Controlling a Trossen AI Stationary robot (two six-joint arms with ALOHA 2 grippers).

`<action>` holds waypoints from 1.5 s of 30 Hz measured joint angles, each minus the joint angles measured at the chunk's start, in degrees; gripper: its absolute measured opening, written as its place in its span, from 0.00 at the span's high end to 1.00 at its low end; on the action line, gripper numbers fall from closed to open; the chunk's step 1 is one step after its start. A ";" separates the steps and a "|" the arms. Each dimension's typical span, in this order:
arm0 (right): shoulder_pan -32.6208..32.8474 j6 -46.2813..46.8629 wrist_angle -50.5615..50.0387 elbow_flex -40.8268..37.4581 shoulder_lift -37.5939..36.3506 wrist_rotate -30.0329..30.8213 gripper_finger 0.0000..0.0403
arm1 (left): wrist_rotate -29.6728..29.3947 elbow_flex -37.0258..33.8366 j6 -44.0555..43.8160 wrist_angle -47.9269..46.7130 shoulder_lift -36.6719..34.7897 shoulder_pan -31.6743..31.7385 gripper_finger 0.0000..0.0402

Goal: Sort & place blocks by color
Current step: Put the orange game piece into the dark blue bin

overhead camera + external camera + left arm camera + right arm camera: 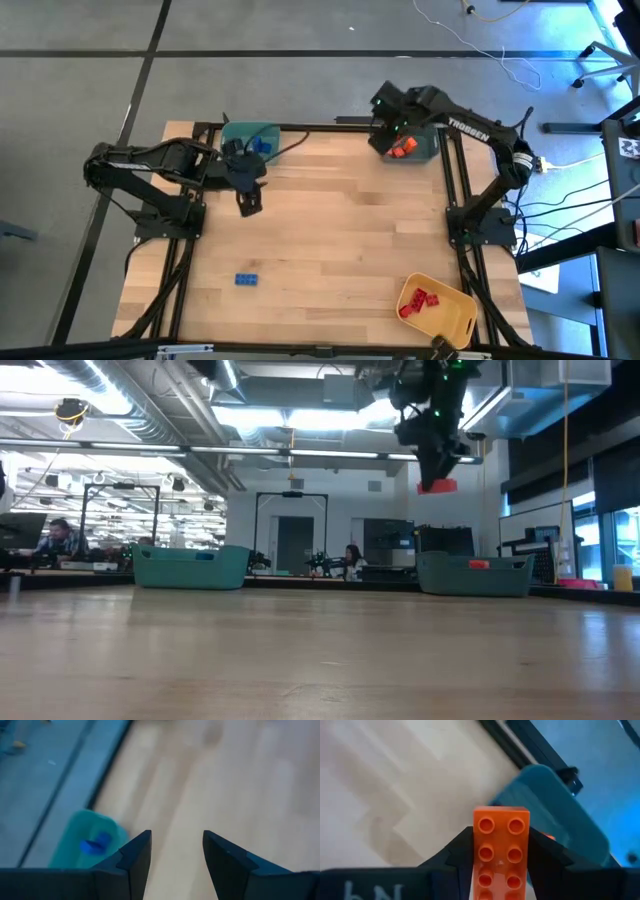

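Note:
My right gripper (pixel 501 842) is shut on an oblong orange studded block (pixel 501 835) and hangs high over the grey-blue bin (pixel 475 575) at the table's far right. In the low view the block (pixel 437 485) shows below the fingers, well above the bin, where another orange block (pixel 478 564) lies. My left gripper (pixel 248 203) is open and empty, just near of the teal bin (pixel 250 138), which holds blue blocks (pixel 95 845). One blue oblong block (pixel 248 279) lies flat on the table near the front left. Red blocks (pixel 418 301) lie in the yellow bin (pixel 450 318). My right gripper pinches the orange block by its two long sides (pixel 476 851), one finger on each. The studded face looks toward the wrist camera, and the block's free end (pixel 501 812) sticks out past the fingertips. The fingers point down and the block is lifted clear, above the bin.
The yellow bin sits at the near right corner, the teal bin (pixel 190 567) at the far left, the grey-blue bin (pixel 425 150) at the far right. Bare wooden table (pixel 340 230) lies between them. Black frame rails run along the table's sides. People sit in the room beyond.

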 joint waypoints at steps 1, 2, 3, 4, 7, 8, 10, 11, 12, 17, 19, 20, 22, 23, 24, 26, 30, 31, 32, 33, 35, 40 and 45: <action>-1.83 -0.48 0.04 0.00 0.00 -0.33 0.65 | -2.06 0.00 0.01 1.06 0.00 0.01 0.58; -3.55 -1.29 0.05 0.00 0.00 -0.75 0.65 | -4.05 0.00 0.01 2.14 0.00 0.10 0.58; -5.27 -2.04 0.43 -0.17 0.00 -1.33 0.65 | -5.68 0.00 0.00 3.07 0.00 0.30 0.58; -6.79 -3.01 1.23 -0.59 -0.04 -2.21 0.65 | -6.99 0.00 0.00 3.88 0.00 0.67 0.58; -11.15 -4.64 3.11 -2.68 0.00 -5.50 0.65 | -7.77 0.00 0.00 6.01 0.00 2.10 0.58; -12.38 -4.83 4.58 -3.84 -0.02 -6.77 0.65 | -7.61 0.00 0.00 6.51 0.00 2.59 0.58; -14.49 -5.15 8.08 -6.69 -0.01 -9.22 0.65 | -7.38 0.00 0.00 6.81 0.00 3.56 0.58; -15.44 -5.67 9.24 -8.26 0.02 -9.84 0.65 | -7.38 0.00 -0.01 6.81 0.00 4.02 0.58; -16.29 -5.96 10.56 -9.80 0.02 -10.43 0.65 | -7.38 0.00 -0.02 6.81 0.00 4.33 0.58; -19.38 -6.12 16.73 -16.72 0.02 -11.11 0.65 | -7.26 0.00 -0.07 6.84 0.02 5.28 0.58; -20.22 -6.13 19.41 -19.18 0.02 -12.40 0.65 | -7.26 0.00 -0.09 6.84 0.02 5.39 0.58; -20.55 -6.13 20.78 -20.52 0.02 -13.13 0.65 | -7.26 0.00 -0.09 6.84 0.02 5.38 0.58; -20.88 -6.02 23.56 -22.89 0.04 -13.92 0.65 | -7.28 0.00 -0.13 6.84 0.02 5.38 0.58; -20.95 -5.97 24.86 -23.89 0.04 -13.97 0.65 | -7.26 0.00 -0.14 6.84 0.02 5.38 0.58; -20.97 -5.97 26.03 -24.71 0.04 -13.98 0.65 | -7.26 0.00 -0.17 6.84 0.02 5.38 0.58; -20.97 -5.94 27.89 -26.12 0.04 -13.98 0.65 | -7.26 0.00 -0.21 6.84 0.02 5.38 0.58; -20.97 -5.89 30.01 -28.06 0.04 -13.98 0.65 | -7.26 0.00 -0.22 6.86 0.02 5.38 0.58; -20.97 -5.85 30.12 -28.51 0.04 -13.98 0.65 | -7.26 0.00 -0.22 6.86 0.02 5.38 0.58; -20.97 -5.83 30.22 -28.87 0.04 -13.98 0.65 | -7.26 0.00 -0.22 6.86 0.02 5.38 0.58; -20.97 -5.85 30.31 -29.19 0.04 -13.98 0.65 | -7.26 0.00 -0.22 6.86 0.02 5.38 0.58; -20.97 -5.86 30.62 -29.67 0.04 -13.98 0.65 | -7.26 0.00 -0.22 6.86 0.02 5.38 0.58; -20.97 -5.86 30.94 -29.83 0.04 -13.98 0.65 | -7.26 0.00 -0.24 6.87 0.02 5.38 0.58; -20.97 -4.17 31.94 -29.83 0.04 -13.98 0.62 | -7.26 0.00 -0.44 6.88 0.02 5.38 0.58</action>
